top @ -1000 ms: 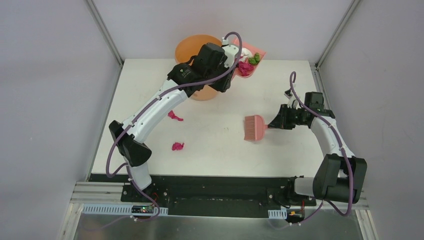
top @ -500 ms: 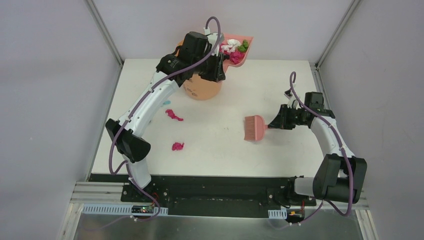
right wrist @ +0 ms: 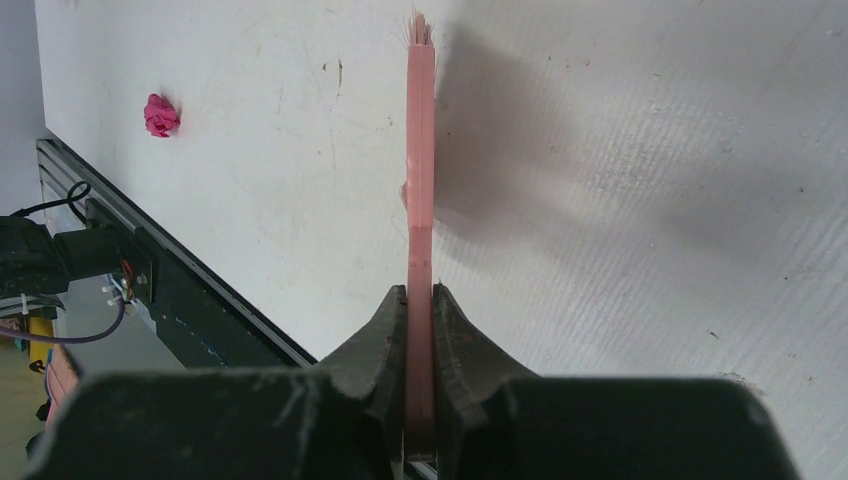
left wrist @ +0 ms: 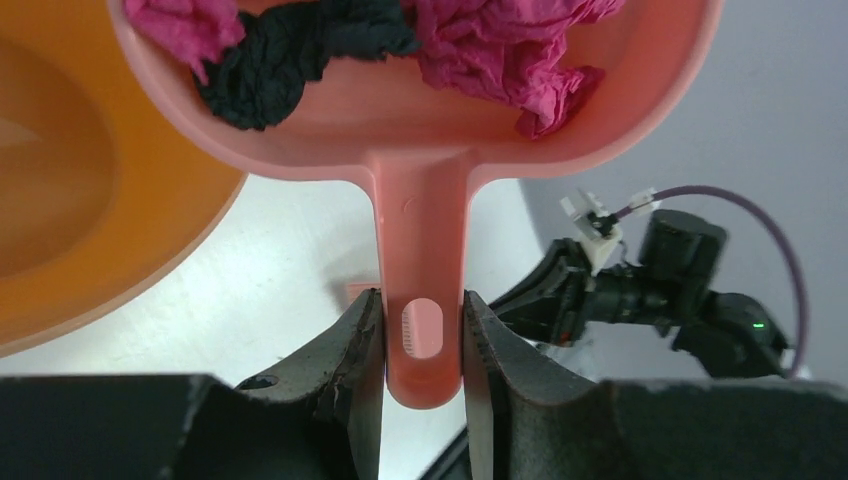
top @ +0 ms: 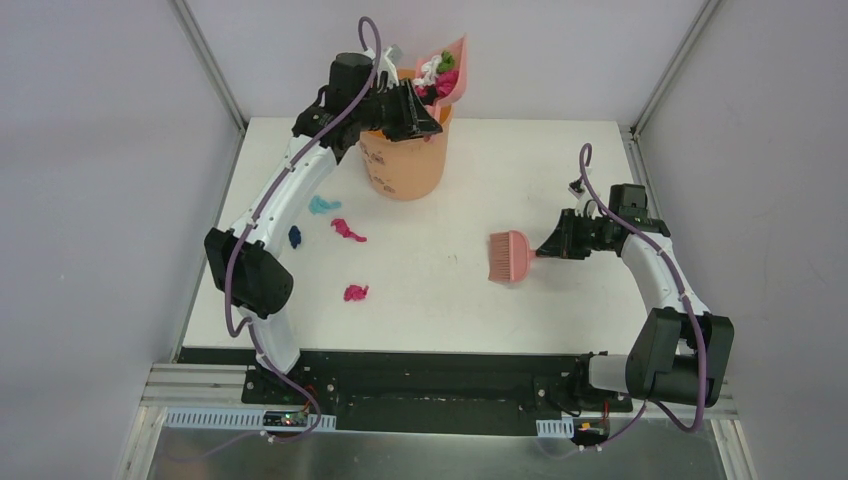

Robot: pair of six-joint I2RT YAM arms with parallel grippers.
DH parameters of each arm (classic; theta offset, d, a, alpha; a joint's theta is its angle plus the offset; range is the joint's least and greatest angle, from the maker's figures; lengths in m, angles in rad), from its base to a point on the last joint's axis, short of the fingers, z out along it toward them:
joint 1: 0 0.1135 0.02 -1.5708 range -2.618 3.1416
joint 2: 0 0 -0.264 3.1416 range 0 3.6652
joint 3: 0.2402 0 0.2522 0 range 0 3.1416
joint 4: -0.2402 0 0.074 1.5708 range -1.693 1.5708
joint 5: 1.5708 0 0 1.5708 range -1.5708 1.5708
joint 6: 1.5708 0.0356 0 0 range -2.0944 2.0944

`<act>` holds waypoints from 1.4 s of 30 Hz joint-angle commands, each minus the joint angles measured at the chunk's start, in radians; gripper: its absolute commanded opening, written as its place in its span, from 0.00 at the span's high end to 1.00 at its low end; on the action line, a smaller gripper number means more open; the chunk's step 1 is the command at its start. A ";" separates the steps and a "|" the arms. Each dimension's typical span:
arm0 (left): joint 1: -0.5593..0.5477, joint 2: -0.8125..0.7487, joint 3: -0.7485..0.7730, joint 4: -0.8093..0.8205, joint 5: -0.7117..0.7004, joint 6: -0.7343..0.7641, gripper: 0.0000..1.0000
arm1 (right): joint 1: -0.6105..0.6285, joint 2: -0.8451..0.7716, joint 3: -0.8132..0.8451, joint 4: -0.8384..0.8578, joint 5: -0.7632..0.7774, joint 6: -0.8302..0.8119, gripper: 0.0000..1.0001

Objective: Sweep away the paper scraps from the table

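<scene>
Nearest us, the right end effector (right wrist: 420,300) is pressed together on the thin flat handle of the brush (top: 510,256). The bristles point away from it toward the middle of the worktop (top: 560,160), and we cannot tell whether they touch. We judge that this edge-on pinch could let the brush twist in the jaws under a hard sweep.

Well past the brush head from that end effector, four loose scraps (top: 355,293) lie on the worktop: that magenta one nearest, a second magenta one (top: 347,231), a dark blue one (top: 295,236) and a teal one (top: 322,206). All four sit close beside the left arm (top: 285,195), so a careless descent could scatter them.

Farthest off, the left end effector (left wrist: 423,320) pinches the tail of the pan (left wrist: 420,130) handle, jaws partly spread around it. The pan is tilted just ahead of its fingertips, with the bucket (top: 405,165) below. Magenta and black wads (left wrist: 500,50) sit inside the pan. Our worry is a pour that misses the rim, dropping wads past the worktop's far edge. Gripped only at its tip, the pan may also swing or knock the bucket.
</scene>
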 commanded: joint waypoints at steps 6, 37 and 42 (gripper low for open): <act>0.115 -0.100 -0.340 0.670 0.249 -0.570 1.00 | -0.001 -0.011 0.045 0.004 -0.006 -0.030 1.00; 0.148 -0.149 -0.595 1.145 0.292 -0.937 1.00 | -0.001 0.006 0.049 -0.003 -0.002 -0.036 1.00; 0.149 -0.183 -0.624 1.112 0.294 -0.911 1.00 | -0.001 0.001 0.047 -0.006 0.003 -0.038 1.00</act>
